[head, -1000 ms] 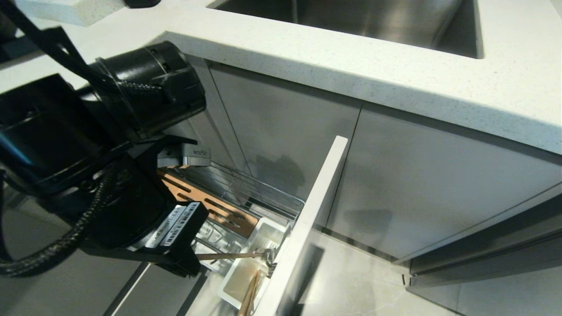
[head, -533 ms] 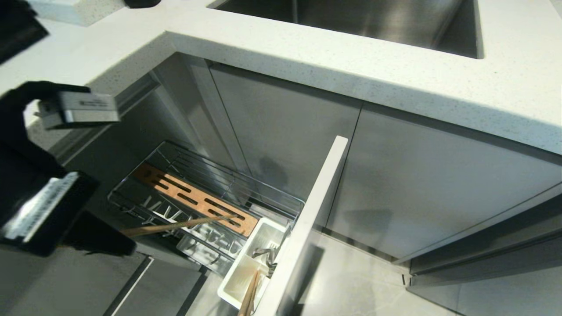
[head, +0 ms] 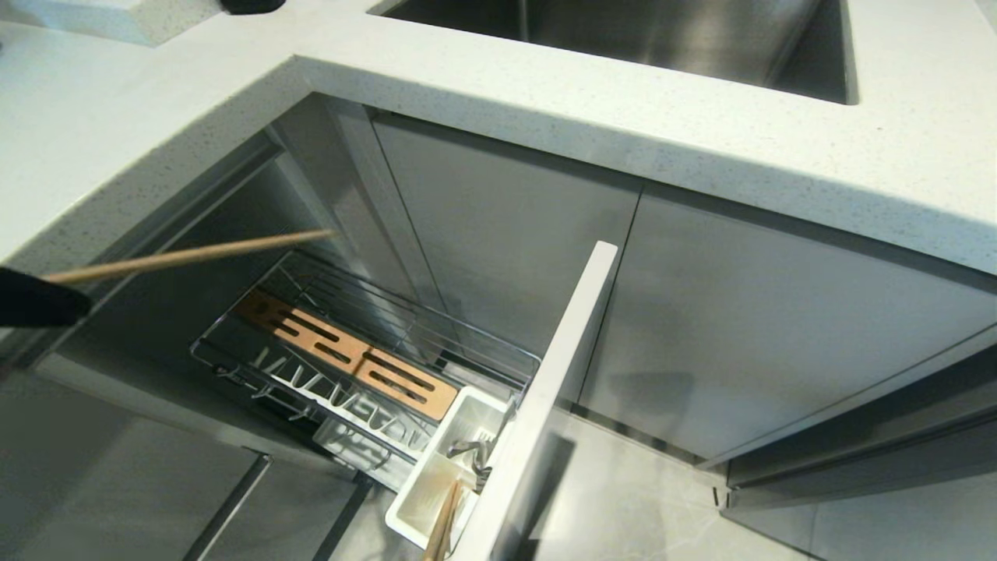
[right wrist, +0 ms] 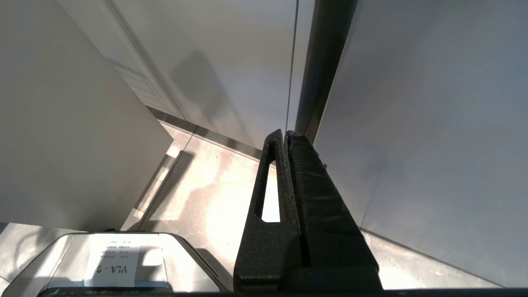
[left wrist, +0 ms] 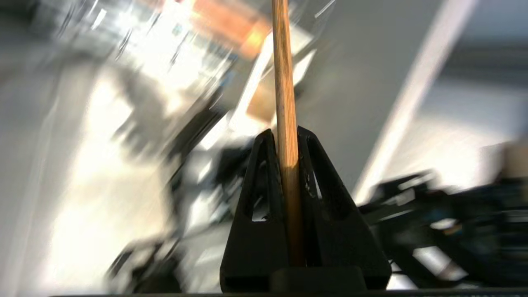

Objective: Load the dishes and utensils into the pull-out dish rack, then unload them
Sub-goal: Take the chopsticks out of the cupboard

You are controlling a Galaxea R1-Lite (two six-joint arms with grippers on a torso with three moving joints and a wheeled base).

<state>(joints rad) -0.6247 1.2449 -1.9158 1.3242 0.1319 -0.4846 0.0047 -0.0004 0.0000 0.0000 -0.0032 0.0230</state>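
Since a second ago the left arm has swung out of the middle of the head view, lifting one chopstick (head: 191, 254) out of the white utensil caddy (head: 436, 499) and up to the left; only the dark tip of the left gripper (head: 35, 308) now shows at the left edge, with the chopstick reaching from it toward the cabinet opening, above the pull-out dish rack (head: 366, 366) and clear of it. From the head, the rack stands pulled out under the white countertop (head: 623, 109), its slotted wooden strip (head: 347, 354) lying along the wire basket and white prongs (head: 311, 382) just beside the strip. The caddy sits at the rack's near end against the pale front panel (head: 561, 366); the other chopstick (head: 444, 526) leans in its near compartment, and the spoon (head: 471, 452) lies in the compartment next to it. A steel sink (head: 623, 35) is set into the countertop at the top of the view. At the left wrist, the gripper (left wrist: 282, 136) is closed narrowly on the chopstick (left wrist: 284, 99), which stands straight out between the two black fingers (left wrist: 260, 177); everything behind is blurred. At the right wrist, the right gripper (right wrist: 284, 136) has its fingers pressed together with nothing between them, pointing at the grey cabinet doors (right wrist: 412, 123) and the pale floor (right wrist: 214, 185).
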